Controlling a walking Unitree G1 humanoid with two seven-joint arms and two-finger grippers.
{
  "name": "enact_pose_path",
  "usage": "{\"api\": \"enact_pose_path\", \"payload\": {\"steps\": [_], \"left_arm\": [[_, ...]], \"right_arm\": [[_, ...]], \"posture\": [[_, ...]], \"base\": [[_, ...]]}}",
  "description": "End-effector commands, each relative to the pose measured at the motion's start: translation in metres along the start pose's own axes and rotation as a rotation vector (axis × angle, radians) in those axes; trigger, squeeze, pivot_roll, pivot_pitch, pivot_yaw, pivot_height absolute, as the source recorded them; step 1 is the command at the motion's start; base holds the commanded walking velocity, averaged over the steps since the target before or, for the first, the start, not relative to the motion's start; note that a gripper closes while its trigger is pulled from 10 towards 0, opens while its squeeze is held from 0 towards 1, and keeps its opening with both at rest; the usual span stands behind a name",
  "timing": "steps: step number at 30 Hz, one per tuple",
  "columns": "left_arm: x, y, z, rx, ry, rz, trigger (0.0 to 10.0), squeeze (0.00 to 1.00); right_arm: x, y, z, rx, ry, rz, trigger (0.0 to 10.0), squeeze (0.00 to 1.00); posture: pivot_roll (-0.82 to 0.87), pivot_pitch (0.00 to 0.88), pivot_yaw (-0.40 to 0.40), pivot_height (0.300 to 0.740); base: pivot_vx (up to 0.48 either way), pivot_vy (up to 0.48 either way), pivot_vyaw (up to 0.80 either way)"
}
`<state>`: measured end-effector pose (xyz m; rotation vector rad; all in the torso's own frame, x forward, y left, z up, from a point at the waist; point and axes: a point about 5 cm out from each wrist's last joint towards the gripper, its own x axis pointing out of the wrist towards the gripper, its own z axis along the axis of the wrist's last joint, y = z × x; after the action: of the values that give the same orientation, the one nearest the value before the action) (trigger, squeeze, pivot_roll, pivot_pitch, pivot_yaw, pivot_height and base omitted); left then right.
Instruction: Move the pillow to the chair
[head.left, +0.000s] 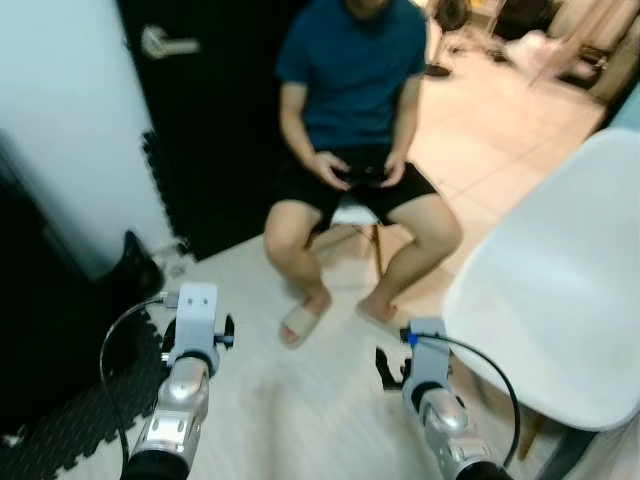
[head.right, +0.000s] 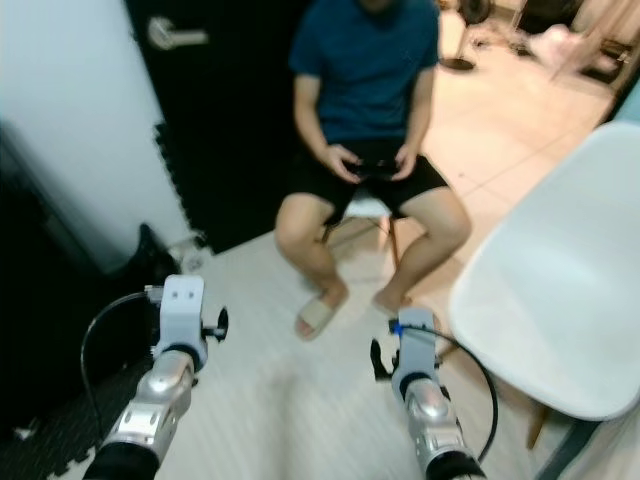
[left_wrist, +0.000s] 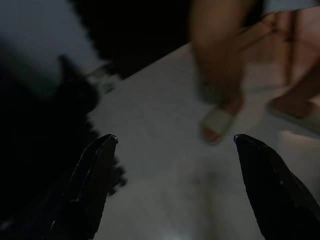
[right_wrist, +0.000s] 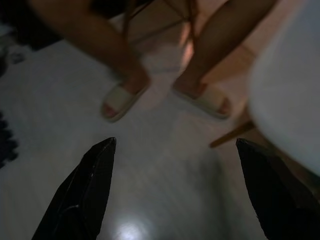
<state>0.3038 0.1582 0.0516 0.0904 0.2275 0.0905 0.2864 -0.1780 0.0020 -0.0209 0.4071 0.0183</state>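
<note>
The floor (head.left: 300, 400) of pale planks runs from the robot's feet to the far room, where it turns to light tile. A black door (head.left: 210, 110) with a silver handle (head.left: 165, 43) stands at the back left, beside a white wall (head.left: 60, 110). Dark foam mat (head.left: 70, 420) with a toothed edge lies along the floor on the left.

A person (head.left: 355, 130) in a blue shirt and black shorts sits on a small stool (head.left: 358, 215) facing the robot, both hands on a dark controller (head.left: 365, 175), feet in pale slippers (head.left: 300, 322) on the planks.

The white chair (head.left: 550, 290) fills the right side, its curved shell empty and its wooden leg (right_wrist: 227, 135) slanting to the floor. It stands just beside the right arm. No pillow can be made out on the chair, on the floor or in either hand, so I cannot tell where it is.

Both silver arms reach forward low over the floor, well apart from each other. The left hand (left_wrist: 172, 150) hovers over bare planks near the mat edge, its two black fingers (left_wrist: 95, 175) spread wide apart with nothing between them. The right hand (right_wrist: 175, 150) hovers near the chair and the person's feet, its fingers (right_wrist: 90, 185) likewise wide apart and holding nothing.
</note>
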Motion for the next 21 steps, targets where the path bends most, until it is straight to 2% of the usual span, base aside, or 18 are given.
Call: {"api": "enact_pose_path", "payload": {"steps": [1,3,16,21], "left_arm": [[-0.0016,0.0009,-0.0009,-0.008,-0.006,-0.003,10.0,0.00],[-0.0022,0.0002,0.0001,-0.007,-0.013,-0.002,10.0,0.00],[-0.0044,-0.0001,0.0009,-0.031,-0.028,-0.014,10.0,0.00],[-0.0040,0.0012,0.0019,-0.040,-0.033,-0.017,10.0,0.00]], "right_arm": [[-0.0013,0.0041,-0.0060,-0.005,0.024,0.017,10.0,0.00],[-0.0016,0.0075,-0.0090,-0.038,0.046,0.039,10.0,0.00],[-0.0019,0.0090,-0.0091,-0.035,0.040,0.044,10.0,0.00],[-0.0015,0.0103,-0.0086,-0.039,0.038,0.046,10.0,0.00]], "posture": [[0.02,0.093,-0.009,0.740],[0.02,0.096,-0.010,0.740],[0.02,0.098,-0.008,0.740],[0.02,0.097,-0.008,0.740]], "base": [[0.000,0.000,0.00],[0.000,0.000,0.00],[0.000,0.000,0.00],[0.260,0.000,0.00]]}}
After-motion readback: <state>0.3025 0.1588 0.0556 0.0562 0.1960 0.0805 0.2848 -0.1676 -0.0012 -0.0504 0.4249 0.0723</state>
